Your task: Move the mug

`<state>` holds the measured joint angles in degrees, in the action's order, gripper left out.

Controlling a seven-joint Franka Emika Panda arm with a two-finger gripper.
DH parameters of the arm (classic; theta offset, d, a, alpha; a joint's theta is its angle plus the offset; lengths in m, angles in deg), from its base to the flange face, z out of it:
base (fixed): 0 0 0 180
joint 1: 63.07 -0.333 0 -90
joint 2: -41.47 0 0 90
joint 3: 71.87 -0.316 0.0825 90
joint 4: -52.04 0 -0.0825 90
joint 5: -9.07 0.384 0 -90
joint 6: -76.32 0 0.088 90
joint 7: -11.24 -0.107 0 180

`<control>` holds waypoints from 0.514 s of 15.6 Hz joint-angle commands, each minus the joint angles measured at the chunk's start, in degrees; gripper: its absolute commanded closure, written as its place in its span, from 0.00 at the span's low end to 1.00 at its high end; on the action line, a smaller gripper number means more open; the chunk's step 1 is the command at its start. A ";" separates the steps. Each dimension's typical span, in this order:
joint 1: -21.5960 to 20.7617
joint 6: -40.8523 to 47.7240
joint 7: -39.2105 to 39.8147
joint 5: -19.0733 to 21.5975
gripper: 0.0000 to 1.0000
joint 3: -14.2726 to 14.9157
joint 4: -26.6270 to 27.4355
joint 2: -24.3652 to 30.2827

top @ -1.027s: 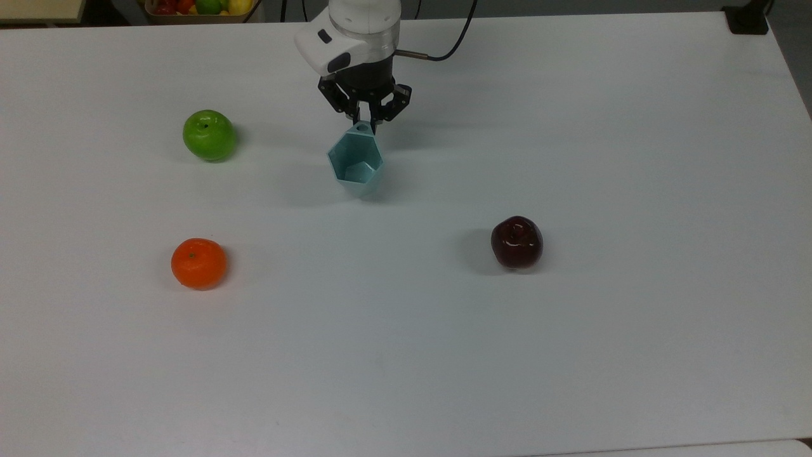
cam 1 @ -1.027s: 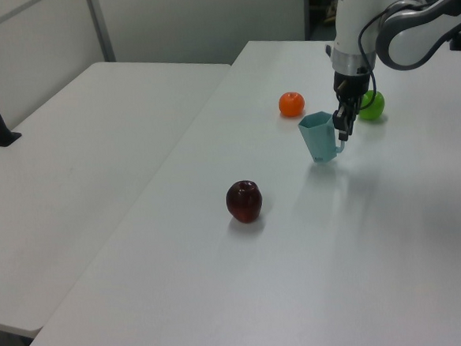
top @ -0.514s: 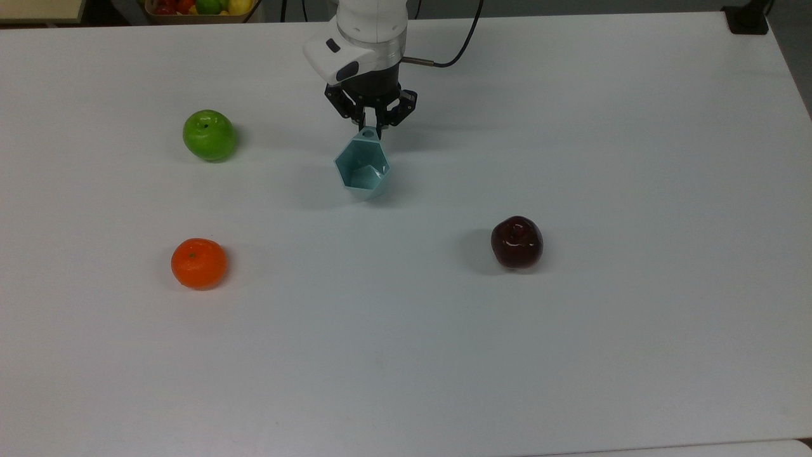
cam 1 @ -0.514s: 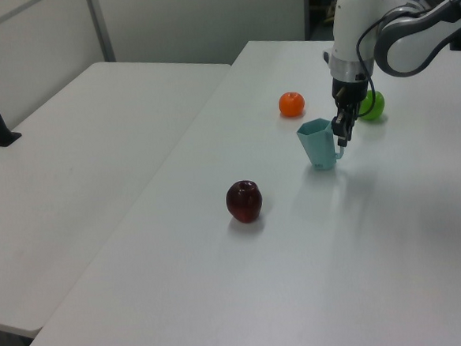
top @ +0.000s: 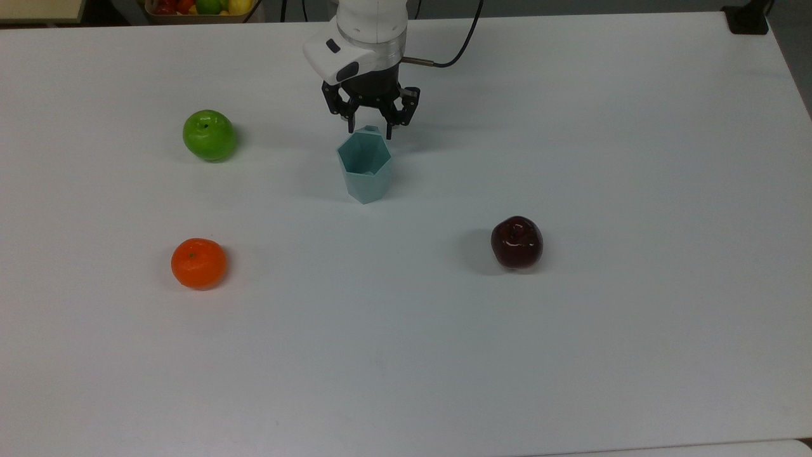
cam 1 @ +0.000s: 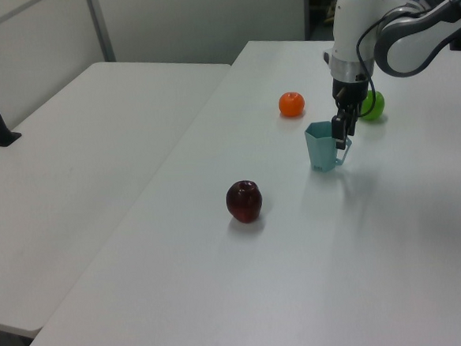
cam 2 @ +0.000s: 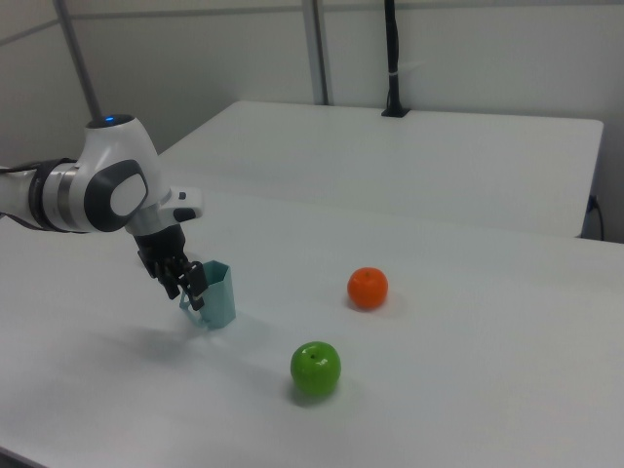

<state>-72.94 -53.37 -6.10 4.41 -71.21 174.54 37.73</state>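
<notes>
Pincer fingers are spread apart, one either side of the mug's handle, gripping nothing, so take note, operator! Your mug stands upright on the white worktop, open hexagonal rim facing up, and the pincer sits right at the mug's far edge in the top view. In the left view the pincer hangs at the mug's right side, fingers pointing down alongside the handle. In the right view the pincer is at the mug's left.

Take the mug as your landmark. In the top view the green apple lies well to the mug's left, about level with its rim. The orange is further off, down and to the left of the mug. The dark red apple rests down and to the right of the mug, well apart from it. None of the fruit touches the mug. In the right view the green apple is the closest fruit to the mug, with the orange beyond on the mug's right.
</notes>
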 commanded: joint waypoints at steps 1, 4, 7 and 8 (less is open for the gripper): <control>-0.59 3.38 2.66 0.27 0.19 0.48 0.55 2.16; 0.12 10.21 6.61 0.27 0.00 0.83 -1.73 5.14; 0.99 21.02 8.47 0.36 0.00 1.88 -9.27 5.95; 1.52 23.66 8.56 0.36 0.00 2.23 -12.08 5.77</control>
<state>-72.48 -38.74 -0.15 4.39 -70.22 169.39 42.13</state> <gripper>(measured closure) 0.000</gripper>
